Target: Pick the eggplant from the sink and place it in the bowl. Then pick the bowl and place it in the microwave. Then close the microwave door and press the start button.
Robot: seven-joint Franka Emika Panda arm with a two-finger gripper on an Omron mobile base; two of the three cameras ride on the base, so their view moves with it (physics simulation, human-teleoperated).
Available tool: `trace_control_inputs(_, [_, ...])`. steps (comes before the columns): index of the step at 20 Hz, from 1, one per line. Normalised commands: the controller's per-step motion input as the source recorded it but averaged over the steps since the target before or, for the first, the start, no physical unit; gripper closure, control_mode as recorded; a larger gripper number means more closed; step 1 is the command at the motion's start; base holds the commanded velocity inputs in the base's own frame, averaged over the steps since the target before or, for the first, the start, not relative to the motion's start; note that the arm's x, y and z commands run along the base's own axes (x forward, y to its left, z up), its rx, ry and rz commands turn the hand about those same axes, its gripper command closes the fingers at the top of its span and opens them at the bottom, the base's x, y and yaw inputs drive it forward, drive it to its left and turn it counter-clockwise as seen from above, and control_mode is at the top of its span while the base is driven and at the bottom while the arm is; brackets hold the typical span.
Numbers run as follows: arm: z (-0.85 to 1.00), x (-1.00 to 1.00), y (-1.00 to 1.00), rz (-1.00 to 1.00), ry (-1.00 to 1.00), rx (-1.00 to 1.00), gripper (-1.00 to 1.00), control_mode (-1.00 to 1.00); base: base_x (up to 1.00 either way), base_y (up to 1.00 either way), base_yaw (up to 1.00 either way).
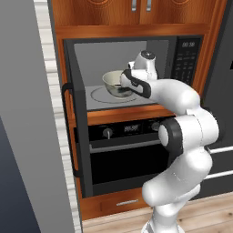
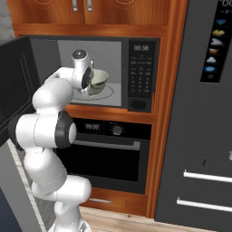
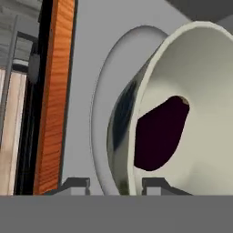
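1. The glossy dark eggplant (image 3: 161, 134) is seen inside the smooth cream bowl (image 3: 200, 91).
2. The bowl is set on the microwave (image 1: 182, 54) turntable (image 1: 98, 95).
3. The gripper (image 3: 116, 184) fingers straddle the bowl's rim; whether it is gripped cannot be told.

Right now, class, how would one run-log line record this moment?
stage: round cream ceramic bowl on grey microwave turntable | small dark purple eggplant inside bowl | fingers straddling rim | microwave door open
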Motion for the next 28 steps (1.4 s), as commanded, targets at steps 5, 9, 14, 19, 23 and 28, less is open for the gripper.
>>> trace_control_inputs(5, [0.00,-1.00,-0.02,-0.04,-0.07,0.09,-1.00,-1.00,0.00,0.00,0.00])
trace_control_inputs(9, [0.14,-1.00,0.00,0.01,-0.01,0.08,-1.00,-1.00,0.00,0.00,0.00])
trace_control_inputs(14, [0.59,-1.00,0.00,0.13,0.00,0.08,-1.00,-1.00,0.00,0.00,0.00])
trace_control_inputs(19, [0.62,-1.00,0.00,0.24,0.00,0.15,-1.00,-1.00,0.00,0.00,0.00])
trace_control_inputs(23, [0.38,-1.00,-0.01,0.26,0.00,0.18,-1.00,-1.00,0.00,0.00,0.00])
trace_control_inputs(28, [0.24,-1.00,0.00,0.29,0.00,0.15,-1.00,-1.00,0.00,0.00,0.00])
